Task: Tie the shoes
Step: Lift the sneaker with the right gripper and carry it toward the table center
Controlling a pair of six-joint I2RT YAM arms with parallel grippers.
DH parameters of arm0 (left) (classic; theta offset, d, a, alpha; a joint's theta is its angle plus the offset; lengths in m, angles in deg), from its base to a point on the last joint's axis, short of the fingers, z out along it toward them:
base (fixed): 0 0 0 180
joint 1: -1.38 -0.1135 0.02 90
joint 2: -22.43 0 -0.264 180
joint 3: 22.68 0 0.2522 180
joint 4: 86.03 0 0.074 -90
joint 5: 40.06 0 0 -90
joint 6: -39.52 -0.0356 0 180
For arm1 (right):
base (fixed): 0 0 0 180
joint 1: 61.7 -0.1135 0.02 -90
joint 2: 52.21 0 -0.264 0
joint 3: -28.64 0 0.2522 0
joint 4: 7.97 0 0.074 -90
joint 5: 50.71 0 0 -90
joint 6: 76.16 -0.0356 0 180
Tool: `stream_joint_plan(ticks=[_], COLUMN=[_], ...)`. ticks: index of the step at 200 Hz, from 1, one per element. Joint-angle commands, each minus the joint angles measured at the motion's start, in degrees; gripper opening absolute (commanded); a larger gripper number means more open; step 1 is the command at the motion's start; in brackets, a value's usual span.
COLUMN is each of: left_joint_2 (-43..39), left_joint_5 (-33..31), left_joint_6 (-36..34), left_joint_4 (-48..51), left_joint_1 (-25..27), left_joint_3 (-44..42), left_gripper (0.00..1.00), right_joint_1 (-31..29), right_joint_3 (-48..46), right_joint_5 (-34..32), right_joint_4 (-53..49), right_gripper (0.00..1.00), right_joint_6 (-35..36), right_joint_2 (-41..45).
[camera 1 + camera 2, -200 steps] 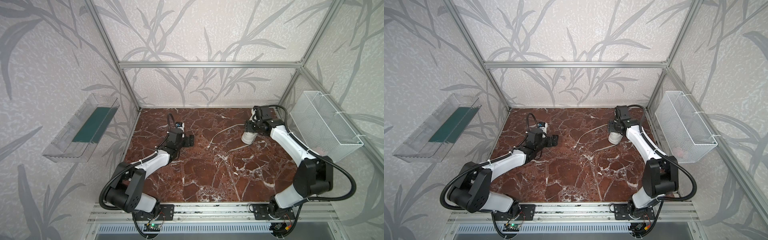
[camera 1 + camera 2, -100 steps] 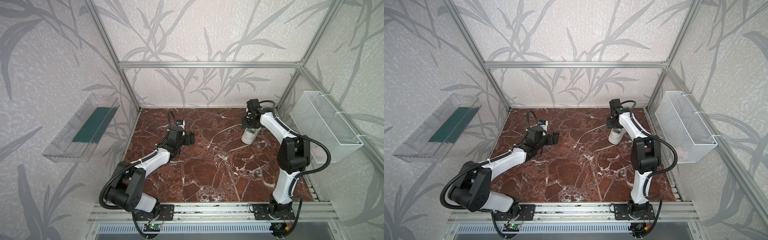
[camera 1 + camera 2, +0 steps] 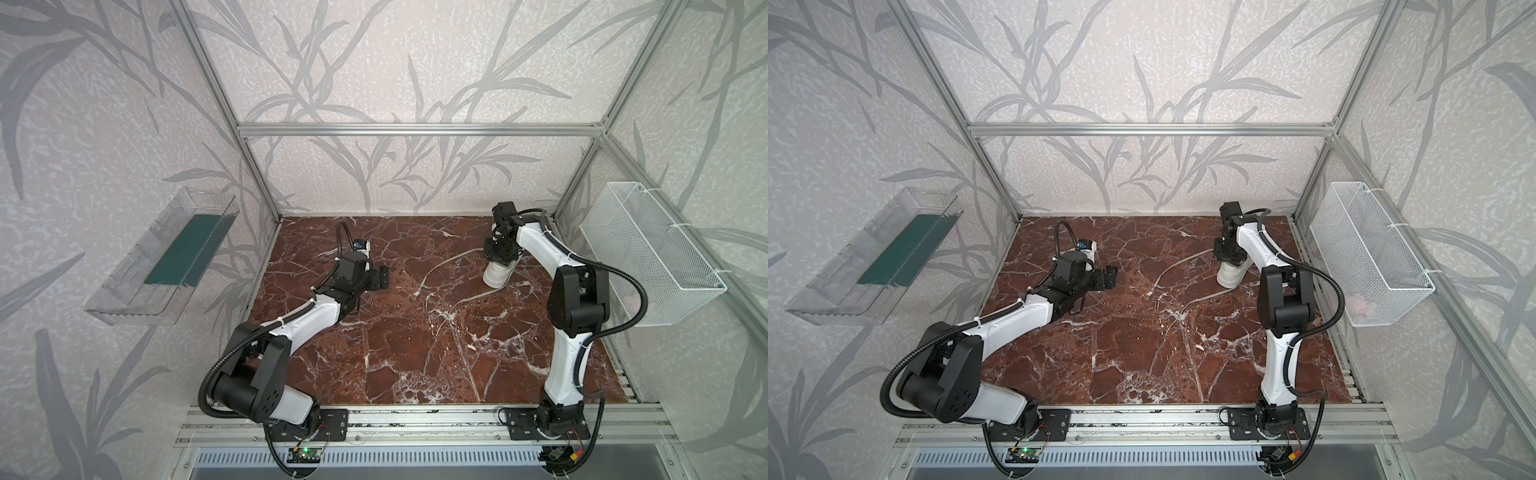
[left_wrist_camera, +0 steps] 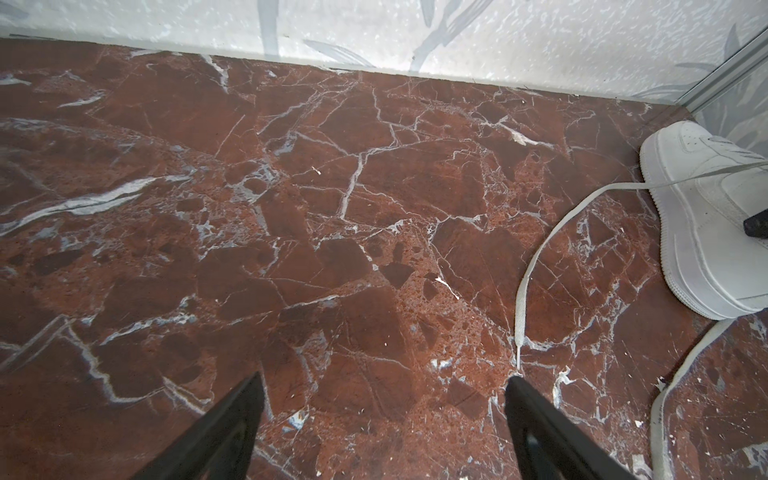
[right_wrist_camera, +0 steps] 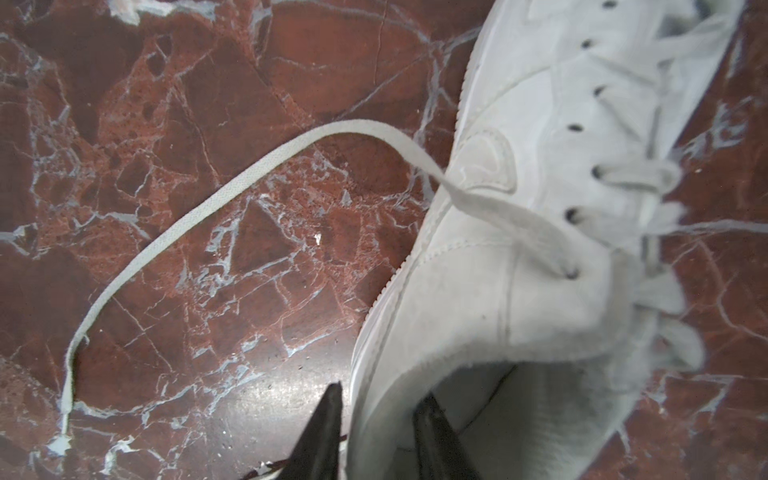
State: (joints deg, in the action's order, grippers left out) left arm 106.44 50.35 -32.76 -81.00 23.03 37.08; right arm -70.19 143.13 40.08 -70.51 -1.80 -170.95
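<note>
Clamps the right gripper point(image 5: 380, 392) narrow on the heel collar of the white sneaker point(image 5: 519, 249): one finger inside the shoe, one outside against its wall. Sits sole-down on the marble floor point(image 4: 249, 208) under that gripper, laces point(image 5: 249, 178) untied and trailing away from it. Holds the left gripper point(image 4: 384, 376) wide and empty, low over the marble, a lace tip just ahead of one fingertip, the sneaker well beyond.

Soft, even light filled both top views, while in the right wrist view glare whitened a small patch of the worktop point(image 5: 257, 399) and the near sneaker point(image 5: 519, 291) was blurred.
</note>
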Motion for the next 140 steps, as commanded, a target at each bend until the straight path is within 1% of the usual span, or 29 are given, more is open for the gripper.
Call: stream_joint_plan(ticks=[1, 23, 34, 56, 89, 111, 140], left_joint_2=[0.1, -0.2, -0.4, -0.7, -1.0, -1.2, -2.2], left_joint_5=[-1.5, -2.3, -2.6, -3.0, -3.2, -3.2, -3.7], left_joint_6=[-0.3, -0.5, -0.6, -0.7, -0.8, -0.9, -1.1], left_joint_4=[1.0, 1.5, 1.7, 1.6, 1.8, 1.8, 2.2], left_joint_1=[0.2, 0.2, 0.2, 0.2, 0.2, 0.2, 0.2], left_joint_3=[1.3, 1.3, 1.1, 1.0, 0.9, 0.9, 0.6], left_gripper=[0.92, 0.92, 0.92, 0.92, 0.92, 0.92, 0.93], right_joint_1=[0.2, 0.0, -0.3, -1.9, -4.5, -8.4, -14.4], right_joint_3=[2.4, 3.1, 3.1, 3.3, 1.0, 1.1, 0.2], right_joint_5=[6.4, 9.1, 10.5, 12.5, 16.8, 17.8, 19.5], right_joint_4=[-2.1, -2.4, -2.4, -2.9, -1.3, -2.1, -1.6], right_gripper=[0.18, 0.06, 0.02, 0.01, 0.01, 0.0, 0.0], right_joint_6=[-0.4, 0.2, 0.6, 1.5, -0.7, -0.4, -2.4], right_joint_2=[-1.6, -1.7, -1.6, -0.9, 0.8, 0.5, 0.3])
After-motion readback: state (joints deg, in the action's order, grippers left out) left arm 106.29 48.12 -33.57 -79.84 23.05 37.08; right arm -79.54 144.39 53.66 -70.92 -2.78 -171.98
